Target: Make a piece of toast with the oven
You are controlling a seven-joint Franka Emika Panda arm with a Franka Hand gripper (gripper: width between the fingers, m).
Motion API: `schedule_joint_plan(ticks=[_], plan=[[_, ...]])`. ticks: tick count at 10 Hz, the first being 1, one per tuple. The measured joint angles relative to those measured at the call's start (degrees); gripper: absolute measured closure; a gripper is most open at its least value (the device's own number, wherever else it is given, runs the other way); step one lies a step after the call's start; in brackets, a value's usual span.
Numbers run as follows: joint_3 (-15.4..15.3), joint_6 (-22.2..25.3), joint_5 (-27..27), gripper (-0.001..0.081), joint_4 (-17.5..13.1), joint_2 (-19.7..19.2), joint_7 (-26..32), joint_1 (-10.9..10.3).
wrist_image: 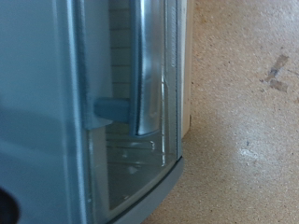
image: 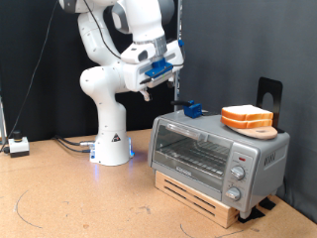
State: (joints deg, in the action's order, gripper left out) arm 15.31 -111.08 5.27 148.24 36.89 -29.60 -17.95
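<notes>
A: Oven (image: 220, 157) nearest camera, door closed, sitting on a slatted wooden base (image: 198, 190) on the desk (image: 59, 198).

B: Claw (image: 152, 91)?

A: Hovers above the oven's left end; fingers spread.

B: Toast?

A: Two slices of bread rest on a board (image: 252, 128) atop the oven, probably staged for loading.

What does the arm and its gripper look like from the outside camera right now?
The arm is glossy white with rounded, bulbous joints on a white pedestal base that shows a small dark triangular mark and a blue glow at its foot. Cables trail from the base across the table. The gripper is white with bright blue parts near the wrist and short pale fingers.
</notes>
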Motion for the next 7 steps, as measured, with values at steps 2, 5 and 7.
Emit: schedule_joint_plan(ticks=[2, 5, 7], plan=[[-0.7, -1.6, -0.4, -0.0003, 1.3, 0.0, -0.7, 0.4], [-0.1, -2.0, 1.2, -0.0003, 2.1, -0.2, 1.1, 0.1], [-0.6, -4.5, 0.6, -0.0003, 4.3, -1.5, 1.0, 0.1]])
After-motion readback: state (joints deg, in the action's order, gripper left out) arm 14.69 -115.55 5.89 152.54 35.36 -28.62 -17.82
